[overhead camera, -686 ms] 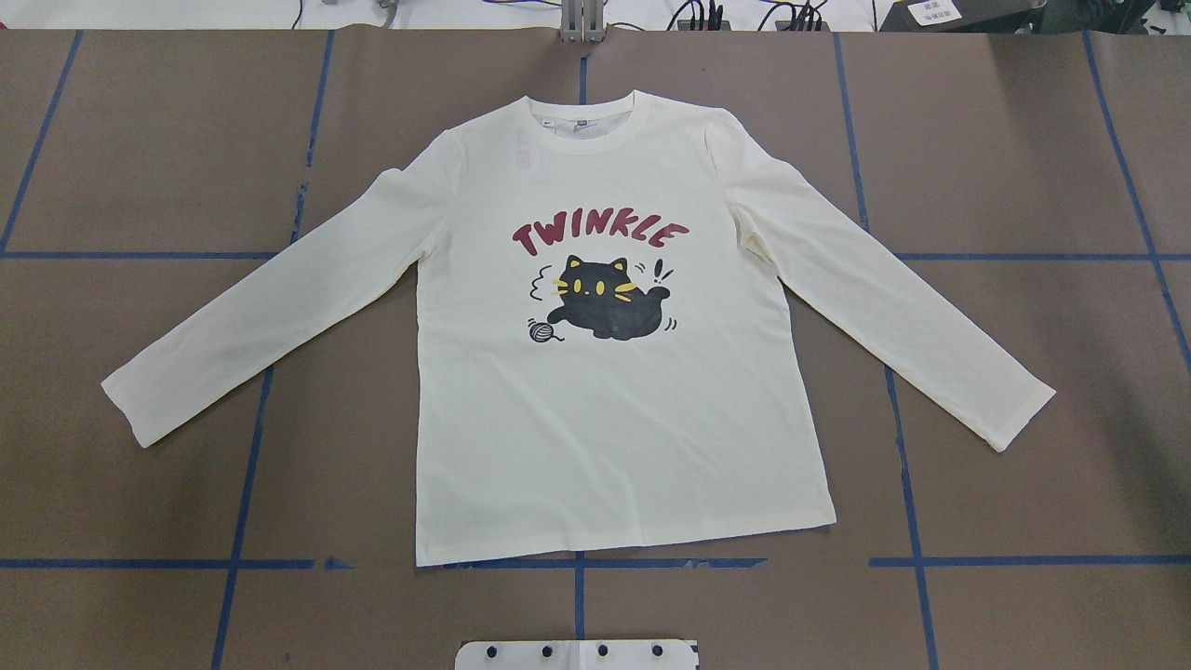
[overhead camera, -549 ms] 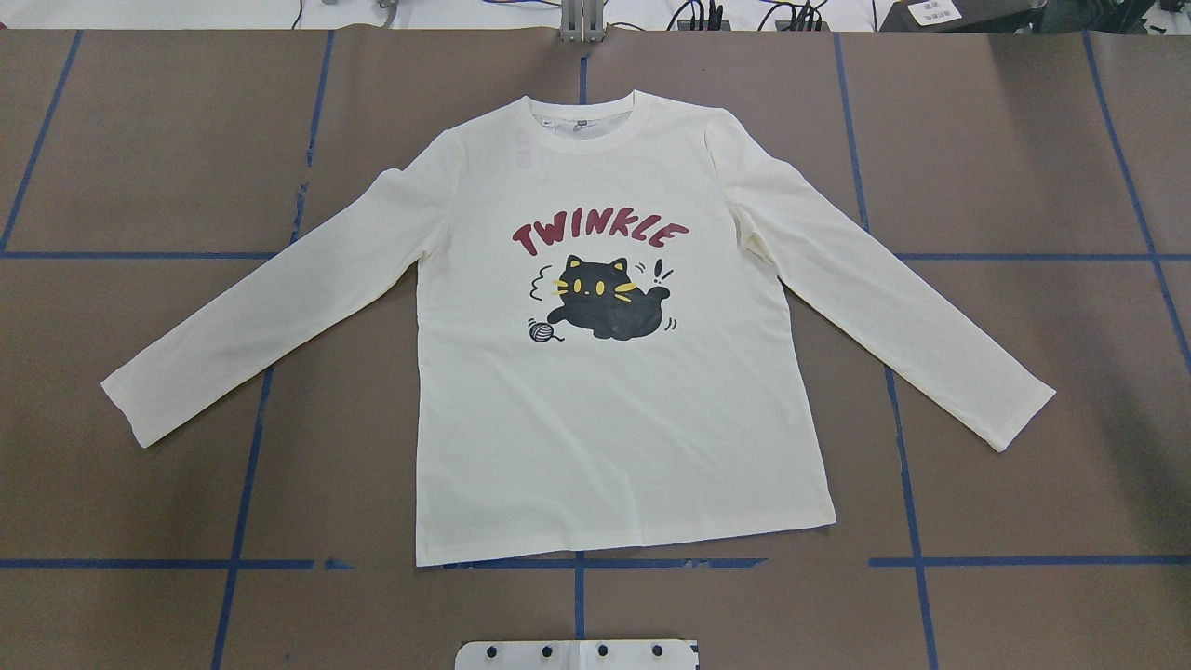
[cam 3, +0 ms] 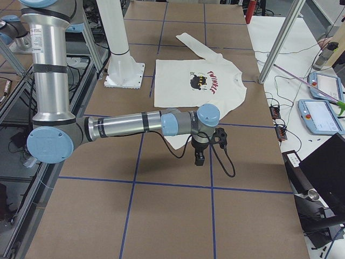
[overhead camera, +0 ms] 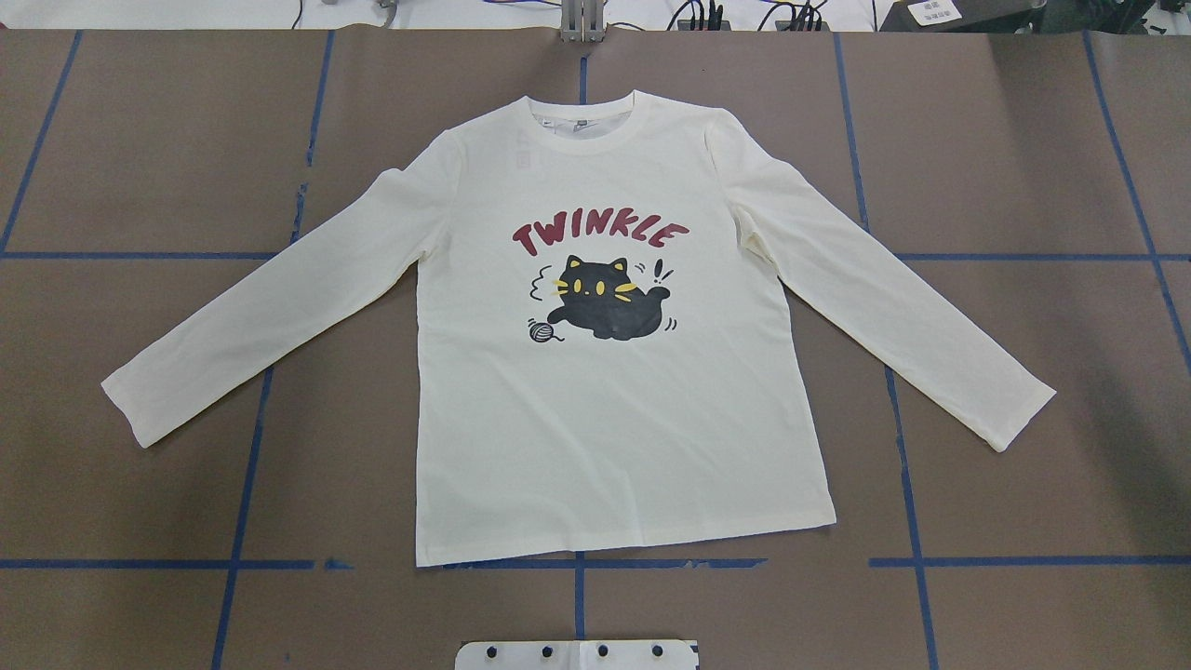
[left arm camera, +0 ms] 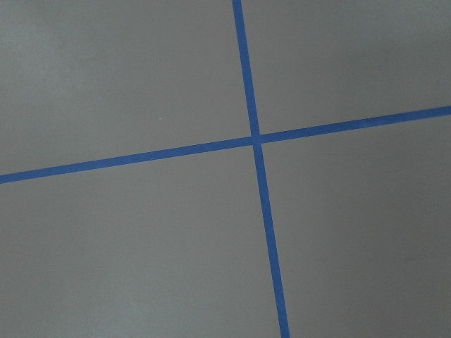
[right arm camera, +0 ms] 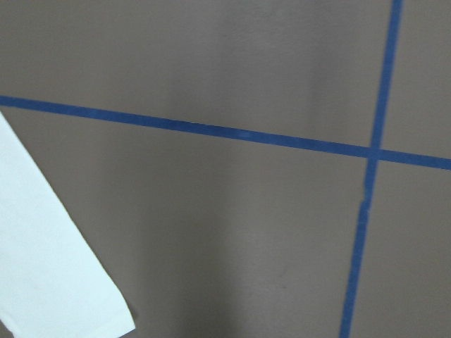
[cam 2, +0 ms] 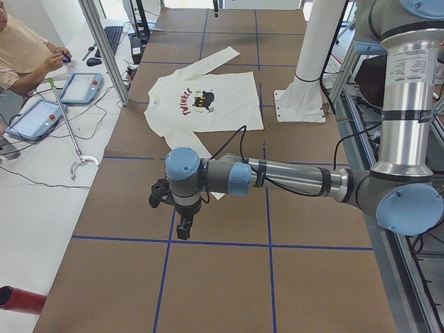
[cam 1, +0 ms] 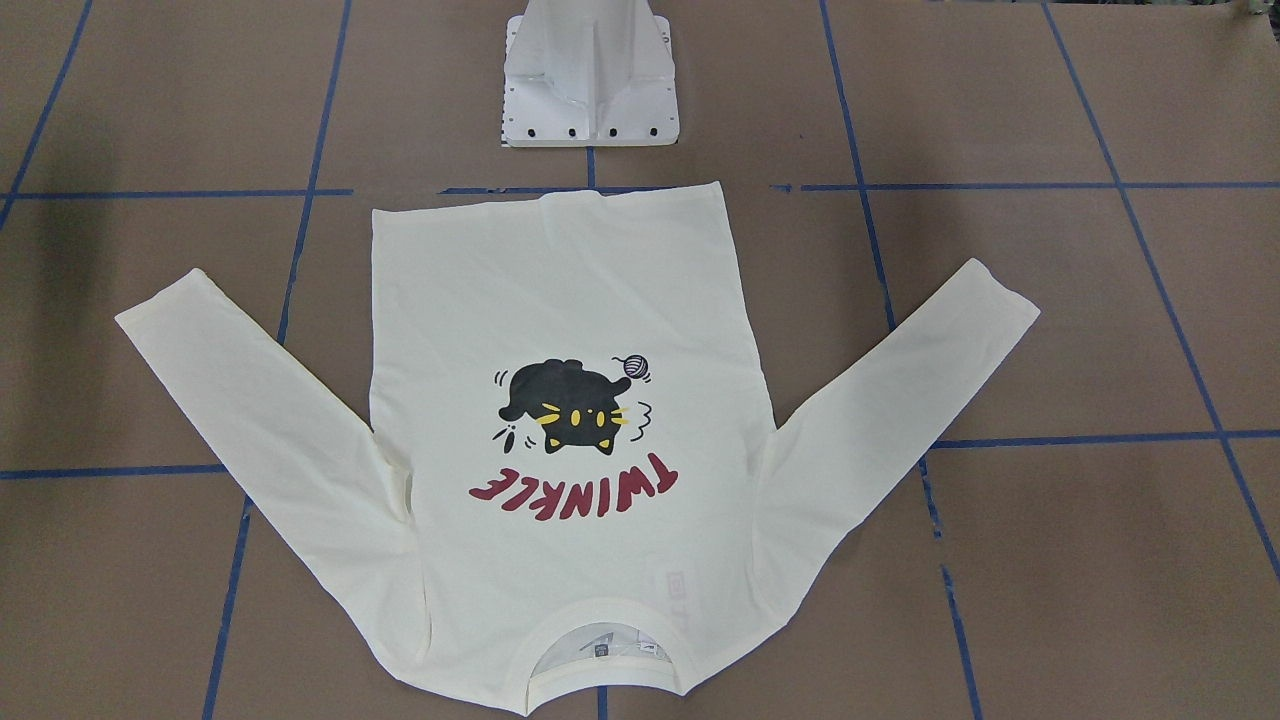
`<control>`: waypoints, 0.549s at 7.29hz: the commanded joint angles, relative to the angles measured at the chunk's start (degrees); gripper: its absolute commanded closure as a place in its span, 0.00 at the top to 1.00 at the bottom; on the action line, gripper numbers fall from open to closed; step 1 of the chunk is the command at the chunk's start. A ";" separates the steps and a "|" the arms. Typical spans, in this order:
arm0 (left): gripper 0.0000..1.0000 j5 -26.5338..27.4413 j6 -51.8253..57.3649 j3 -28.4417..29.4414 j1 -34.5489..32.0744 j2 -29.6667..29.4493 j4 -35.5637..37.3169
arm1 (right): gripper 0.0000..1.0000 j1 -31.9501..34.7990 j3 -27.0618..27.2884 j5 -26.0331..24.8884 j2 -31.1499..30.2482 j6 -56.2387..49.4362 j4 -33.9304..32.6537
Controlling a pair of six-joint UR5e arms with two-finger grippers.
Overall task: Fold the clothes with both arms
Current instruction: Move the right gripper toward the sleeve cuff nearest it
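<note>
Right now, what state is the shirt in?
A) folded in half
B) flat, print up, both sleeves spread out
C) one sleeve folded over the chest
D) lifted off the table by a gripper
B: in the overhead view the shirt lies flat on the table with the cat print facing up and both sleeves angled out, nothing folded.

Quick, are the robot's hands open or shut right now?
Left gripper: cannot tell, seen only from the side.
Right gripper: cannot tell, seen only from the side.
</note>
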 commanded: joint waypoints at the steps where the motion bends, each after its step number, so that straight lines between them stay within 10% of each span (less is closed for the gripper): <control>1: 1.00 -3.67 -0.09 -0.10 0.35 0.08 -3.56 | 1.00 -10.78 0.65 0.67 -3.32 14.87 16.29; 4: 1.00 -5.99 -0.18 -0.26 0.35 -0.18 -3.76 | 1.00 -22.49 -0.13 -1.44 -11.16 32.31 41.85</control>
